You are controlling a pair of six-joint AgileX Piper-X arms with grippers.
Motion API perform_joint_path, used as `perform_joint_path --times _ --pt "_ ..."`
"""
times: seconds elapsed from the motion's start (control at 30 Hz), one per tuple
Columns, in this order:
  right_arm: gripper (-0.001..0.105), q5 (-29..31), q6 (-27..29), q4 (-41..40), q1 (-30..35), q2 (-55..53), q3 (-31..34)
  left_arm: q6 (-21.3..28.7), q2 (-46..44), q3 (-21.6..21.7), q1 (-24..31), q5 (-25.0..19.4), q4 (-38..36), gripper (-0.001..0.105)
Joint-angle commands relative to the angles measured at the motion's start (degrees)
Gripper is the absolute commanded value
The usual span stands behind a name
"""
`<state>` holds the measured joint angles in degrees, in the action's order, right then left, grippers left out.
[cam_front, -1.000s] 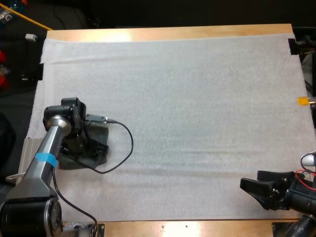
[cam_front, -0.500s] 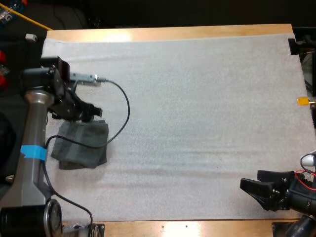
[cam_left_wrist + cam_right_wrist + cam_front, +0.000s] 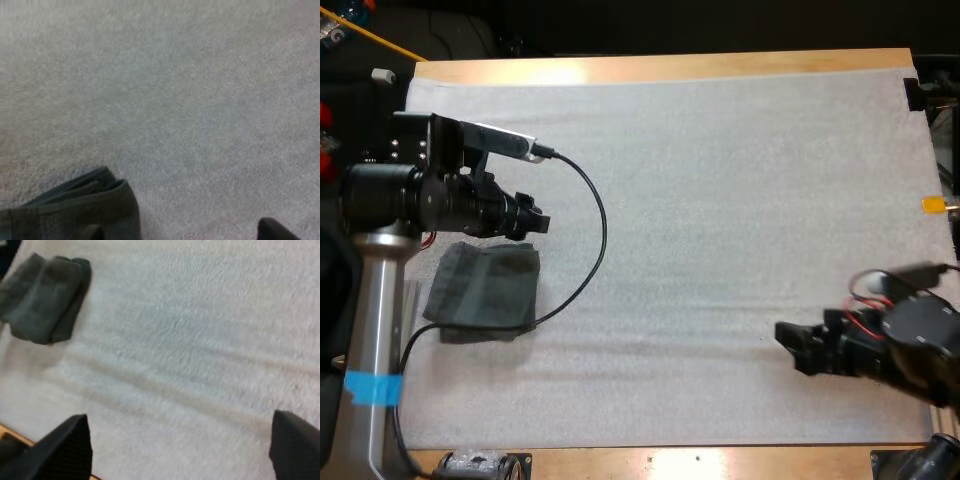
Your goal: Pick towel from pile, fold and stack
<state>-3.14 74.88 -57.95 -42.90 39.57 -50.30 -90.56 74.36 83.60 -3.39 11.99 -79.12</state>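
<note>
Near the table's [image 3: 670,66] left edge, on the white mat [image 3: 720,200]: one dark grey-green towel [image 3: 484,300], folded to a compact rectangle of several layers. It lies flat, with its edges roughly square to the table. Nothing touches it.

Item: left tool [image 3: 534,221]. Position: just beyond the towel's far edge, pointing toward the table's right edge. Its fingers [image 3: 272,231] stand apart with nothing between them. The left wrist view has the towel's layered corner just beside one of them.

Item: right tool [image 3: 788,342]. Position: toward the table's near right corner, well apart from the towel, over bare mat. Its fingers [image 3: 60,447] are spread wide and empty, and the towel lies far ahead of them.

Task status, as judged: pick and fold look finished for this towel. It is released and rests as the base of a stack. Left to do: fetch any further towel, fold it and set it on top. Where such a towel would come from cannot be told.
</note>
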Motion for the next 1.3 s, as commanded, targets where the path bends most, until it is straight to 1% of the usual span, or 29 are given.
perform_joint_path --times 0.0,0.07,0.17,0.23,0.27,0.33,0.37,0.43,0.47,0.53,0.6,0.63,0.67,0.7,0.73,0.8,0.93,0.97,1.07,1.13,1.17,1.23,1.27 --pt "0.071 0.4 1.6 1.7 0.5 1.1 -0.2 -0.4 -0.9 0.4 -0.3 -0.6 0.4 0.059" --pt "0.071 0.4 1.7 3.3 1.9 3.0 -0.2 -0.4 -1.9 0.4 -0.3 -1.0 0.1 0.059" --pt "0.071 -1.1 3.2 5.2 6.3 5.4 -0.2 -0.3 -3.4 0.4 -0.3 -1.7 -0.3 0.059" --pt "0.071 -4.5 4.8 6.3 11.8 6.7 -0.2 -0.3 -4.8 0.1 -0.3 -1.7 -0.3 0.059" --pt "0.071 -5.7 5.6 6.4 13.4 6.9 -0.2 -0.3 -5.1 -0.1 -0.3 -1.7 -0.3 0.059" --pt "0.071 -8.3 7.6 6.6 19.6 7.4 -0.2 -0.2 -6.8 -1.0 -0.3 -1.7 -0.3 0.059" --pt "0.071 -8.6 7.8 6.6 21.5 7.4 -0.2 -0.1 -7.3 -1.2 -0.3 -1.7 -0.3 0.059" --pt "0.071 -11.3 9.4 6.5 28.8 7.3 -0.2 0.3 -9.1 -2.7 -0.3 -1.7 -0.3 0.059" --pt "0.071 -12.3 9.8 6.4 30.3 7.3 -0.2 0.5 -9.6 -3.2 -0.3 -1.7 -0.3 0.059" --pt "0.071 -16.7 11.3 5.5 37.4 7.3 -0.2 0.6 -11.4 -4.5 -0.3 -1.9 -0.3 0.059" --pt "0.071 -19.5 13.3 3.8 43.1 7.3 -0.2 0.6 -12.8 -5.9 -0.3 -1.9 0.2 0.059" --pt "0.071 -19.6 14.4 2.2 46.5 7.1 -0.2 0.6 -13.8 -6.8 -0.3 -1.9 0.7 0.059" --pt "0.071 -19.6 14.9 1.6 48.2 6.8 -0.2 0.6 -14.4 -7.3 -0.3 -1.9 1.0 0.059" --pt "0.071 -19.0 16.3 0.3 50.6 6.3 -0.2 0.6 -15.6 -8.4 -0.3 -1.9 1.7 0.059" --pt "0.071 -17.0 16.8 -0.4 52.1 5.4 -0.2 0.6 -16.6 -9.6 -0.3 -1.9 2.2 0.059" --pt "0.071 -14.1 18.3 -0.7 52.9 3.9 -0.2 0.6 -18.3 -11.4 -0.3 -1.9 3.2 0.059" --pt "0.071 -9.1 24.9 -3.5 53.0 -0.6 -0.3 0.6 -23.2 -16.7 -0.3 -2.4 5.0 0.059" --pt "0.071 -8.6 25.3 -3.8 53.0 -1.4 -0.3 0.6 -24.0 -17.3 -0.3 -2.4 5.4 0.059" --pt "0.071 -6.9 28.4 -5.7 52.5 -4.9 -0.3 0.5 -27.9 -21.5 -0.3 -2.4 7.3 0.059" --pt "0.071 -6.9 30.7 -6.7 52.5 -8.2 -0.3 0.4 -31.3 -24.5 -0.3 -2.5 9.0 0.059" --pt "0.071 -6.8 31.3 -6.9 52.5 -9.1 -0.3 0.2 -32.4 -25.4 -0.3 -2.4 9.6 0.059" --pt "0.071 -6.7 34.3 -7.5 52.5 -12.4 -0.3 -0.9 -36.6 -28.4 -0.3 -3.2 11.4 0.059" --pt "0.071 -6.7 34.9 -7.6 52.5 -13.4 -0.3 -0.9 -37.4 -28.9 -0.3 -3.5 11.6 0.059"
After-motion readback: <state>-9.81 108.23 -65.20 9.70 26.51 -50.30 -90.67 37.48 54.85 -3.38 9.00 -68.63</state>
